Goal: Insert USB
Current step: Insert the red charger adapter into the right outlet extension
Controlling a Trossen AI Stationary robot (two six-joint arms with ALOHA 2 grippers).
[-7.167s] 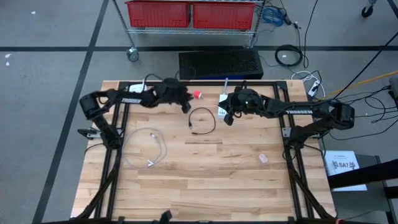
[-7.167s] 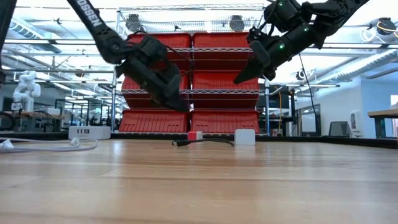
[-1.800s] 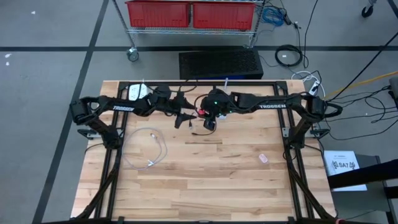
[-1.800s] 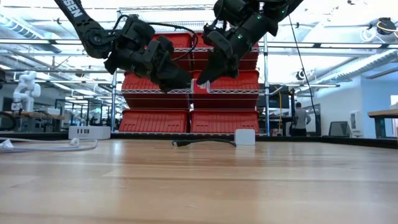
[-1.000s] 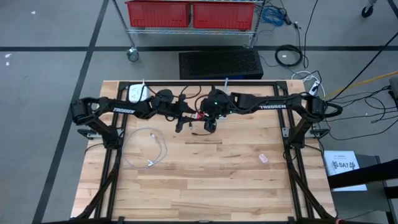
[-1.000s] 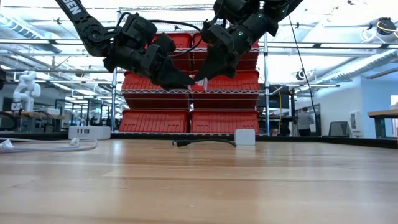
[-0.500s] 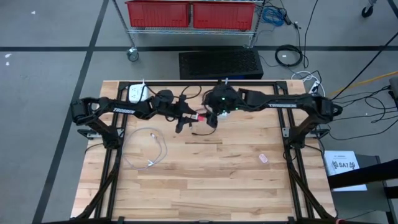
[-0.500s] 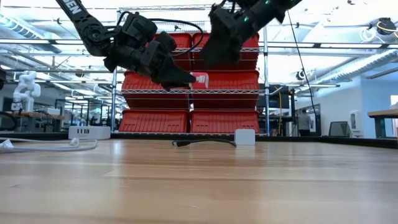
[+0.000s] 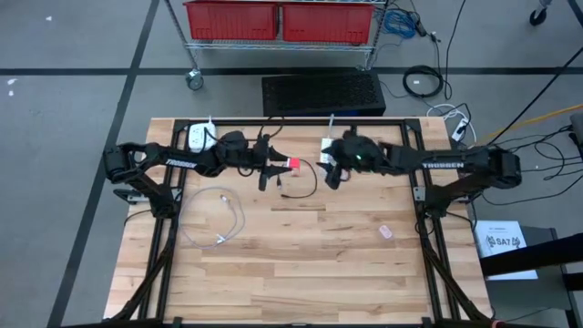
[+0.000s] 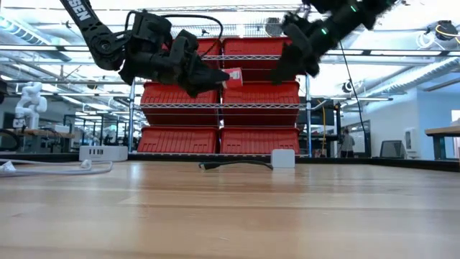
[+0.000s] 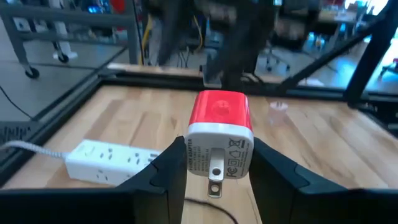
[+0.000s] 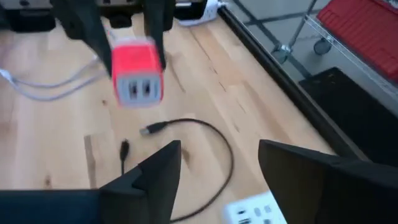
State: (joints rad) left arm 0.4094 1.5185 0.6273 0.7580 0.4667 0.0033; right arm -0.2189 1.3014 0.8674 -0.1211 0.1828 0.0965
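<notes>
Upper centre of the high view: left gripper (image 9: 281, 166) pinches a red-and-white USB charger (image 9: 293, 164); right gripper (image 9: 330, 170) spread, empty.

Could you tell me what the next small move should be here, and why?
Probably bring the open right gripper to the red charger and close on it. The left gripper already holds the red charger aloft, ports facing the right arm.

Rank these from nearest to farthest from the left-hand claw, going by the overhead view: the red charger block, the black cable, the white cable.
1. Red charger block: held in the left gripper.
2. Black cable: just below it, mid-table.
3. White cable: farthest, toward the table's left side.
</notes>
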